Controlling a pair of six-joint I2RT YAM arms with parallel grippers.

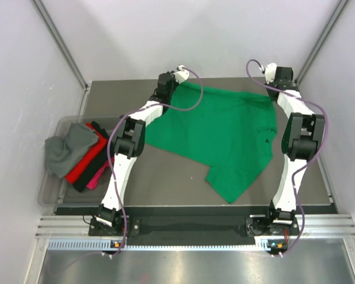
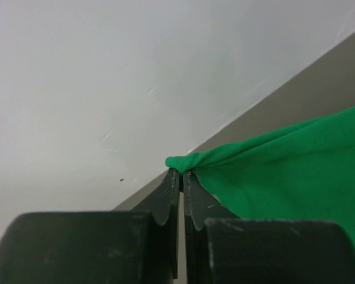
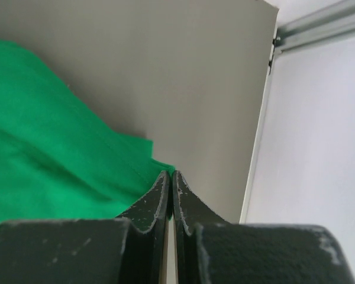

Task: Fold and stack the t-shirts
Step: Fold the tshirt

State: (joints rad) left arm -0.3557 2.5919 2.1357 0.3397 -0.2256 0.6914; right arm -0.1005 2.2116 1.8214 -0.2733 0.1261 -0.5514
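So here's where we're at: the green t-shirt (image 1: 225, 139) is spread out over the middle of the table (image 1: 165, 189), mostly flat, with one flap reaching toward 6 o'clock near the front edge and its far edge running across the back. Both arms are stretched out to that far edge, left arm to the shirt's 11 o'clock corner, right arm to its 1 o'clock corner. From the left wrist view, the left gripper (image 2: 180, 173) has its jaws clenched tight on a bunched-up tip of green cloth, which pokes out just past the fingertips while the rest of the shirt drapes away toward 3 o'clock. From the right wrist view, the right gripper (image 3: 170, 174) is clamped too, jaws pressed together with the shirt's edge running right into the tips, so we read it as pinching the hem, though only a sliver of cloth is caught there. Over at 9 o'clock, on the left side of the table, a clear plastic bin (image 1: 50, 198) holds the other shirts in a loose heap: a grey t-shirt (image 1: 68, 148) on the outer side, a red t-shirt (image 1: 86, 165) beside it, and a bit of a pink t-shirt (image 1: 97, 176) peeking out at the heap's 5 o'clock edge.
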